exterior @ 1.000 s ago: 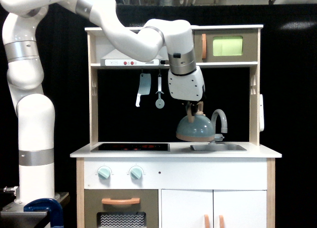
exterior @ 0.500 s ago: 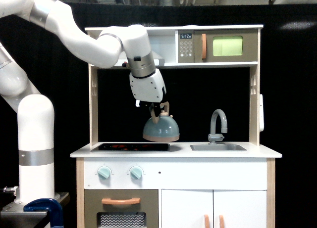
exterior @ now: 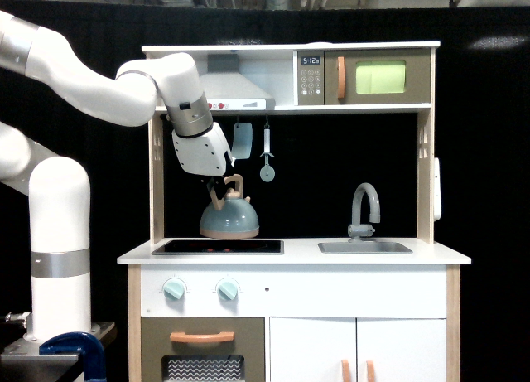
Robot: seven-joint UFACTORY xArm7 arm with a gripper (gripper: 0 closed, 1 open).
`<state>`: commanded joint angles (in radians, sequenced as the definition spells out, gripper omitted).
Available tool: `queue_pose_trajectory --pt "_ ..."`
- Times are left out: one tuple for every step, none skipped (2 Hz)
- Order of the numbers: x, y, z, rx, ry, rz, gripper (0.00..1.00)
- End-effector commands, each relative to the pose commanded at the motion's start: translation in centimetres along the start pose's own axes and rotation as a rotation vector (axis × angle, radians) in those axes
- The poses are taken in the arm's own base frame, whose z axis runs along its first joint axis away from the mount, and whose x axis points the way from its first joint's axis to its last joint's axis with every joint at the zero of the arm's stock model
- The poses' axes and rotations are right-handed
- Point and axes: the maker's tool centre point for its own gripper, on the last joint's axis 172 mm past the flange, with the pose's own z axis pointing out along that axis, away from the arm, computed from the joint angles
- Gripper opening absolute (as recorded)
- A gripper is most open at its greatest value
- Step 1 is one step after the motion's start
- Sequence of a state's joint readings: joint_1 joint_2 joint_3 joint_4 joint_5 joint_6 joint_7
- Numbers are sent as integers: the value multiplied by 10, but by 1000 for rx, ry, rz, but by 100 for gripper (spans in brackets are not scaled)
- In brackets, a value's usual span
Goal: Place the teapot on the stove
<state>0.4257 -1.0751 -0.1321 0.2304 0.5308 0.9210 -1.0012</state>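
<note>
Gripping the teapot by its handle (jaws closed on it), the gripper holds it above the stove

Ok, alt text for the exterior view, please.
A white robot arm's hand holds a grey-blue teapot by its wooden handle just above the black stove of a white toy kitchen. A faucet and sink sit at the exterior view's right.

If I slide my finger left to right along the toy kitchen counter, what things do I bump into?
Stove → teapot, held above the stove by the tool → faucet at the sink.
</note>
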Motion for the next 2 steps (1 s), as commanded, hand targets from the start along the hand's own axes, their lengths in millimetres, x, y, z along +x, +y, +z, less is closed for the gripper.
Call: queue_pose_trajectory --pt "-22 -34 -7 0 0 0 0" --pt "-30 -55 0 0 0 0 0"
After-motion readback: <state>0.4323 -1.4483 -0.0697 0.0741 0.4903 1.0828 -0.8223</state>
